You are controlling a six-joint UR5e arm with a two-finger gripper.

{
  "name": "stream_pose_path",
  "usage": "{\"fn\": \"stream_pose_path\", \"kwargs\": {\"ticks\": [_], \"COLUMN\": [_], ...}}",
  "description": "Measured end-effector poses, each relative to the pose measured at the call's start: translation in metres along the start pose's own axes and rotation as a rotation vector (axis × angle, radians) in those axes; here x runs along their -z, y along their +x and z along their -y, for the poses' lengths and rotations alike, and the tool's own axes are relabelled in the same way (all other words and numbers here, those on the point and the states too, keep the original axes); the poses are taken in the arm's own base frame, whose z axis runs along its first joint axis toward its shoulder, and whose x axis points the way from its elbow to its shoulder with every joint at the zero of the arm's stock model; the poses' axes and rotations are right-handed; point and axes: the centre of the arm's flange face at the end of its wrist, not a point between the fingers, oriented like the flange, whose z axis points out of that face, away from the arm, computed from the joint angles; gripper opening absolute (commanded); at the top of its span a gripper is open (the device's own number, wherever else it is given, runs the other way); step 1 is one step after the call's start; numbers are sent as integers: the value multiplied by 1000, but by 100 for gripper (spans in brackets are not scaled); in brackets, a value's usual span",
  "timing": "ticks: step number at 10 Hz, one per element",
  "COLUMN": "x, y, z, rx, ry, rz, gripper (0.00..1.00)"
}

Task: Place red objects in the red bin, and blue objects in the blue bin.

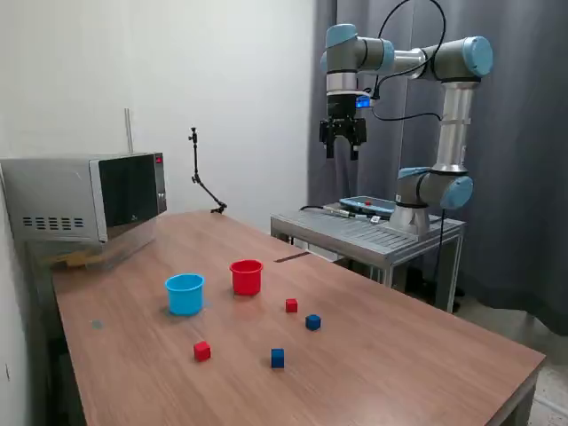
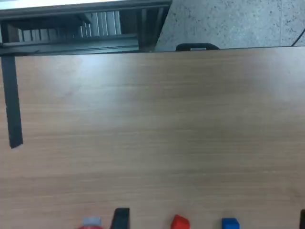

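Note:
In the exterior view, the red bin (image 1: 246, 277), a small red cup, and the blue bin (image 1: 185, 294), a light-blue cup, stand side by side on the wooden table (image 1: 399, 355). Two red cubes (image 1: 291, 305) (image 1: 202, 351) and two dark blue cubes (image 1: 312, 322) (image 1: 278, 358) lie in front of the cups. My gripper (image 1: 343, 147) hangs open and empty, high above the table's far edge. In the wrist view, a red cube (image 2: 180, 223), a blue cube (image 2: 230, 223) and a sliver of the red bin (image 2: 91, 223) show at the frame's edge, beside one dark fingertip (image 2: 121, 219).
A microwave (image 1: 84, 197) stands at the exterior view's left on the table's back corner. A thin black jointed stand (image 1: 202, 182) rises near the wall. The arm's base sits on a metal stand (image 1: 368, 232) behind the table. A dark strip (image 2: 12, 102) lies on the wood.

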Motion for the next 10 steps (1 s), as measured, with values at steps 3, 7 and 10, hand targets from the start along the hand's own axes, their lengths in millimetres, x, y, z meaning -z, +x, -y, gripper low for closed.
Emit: {"fn": "stream_pose_path", "kwargs": {"ticks": [3, 7, 10], "x": [5, 5, 5], "y": [0, 0, 0], "z": [3, 4, 4], "rx": [0, 0, -1], "ry": [-9, -11, -11], "rz": [1, 1, 1], "gripper": [100, 100, 100]}}
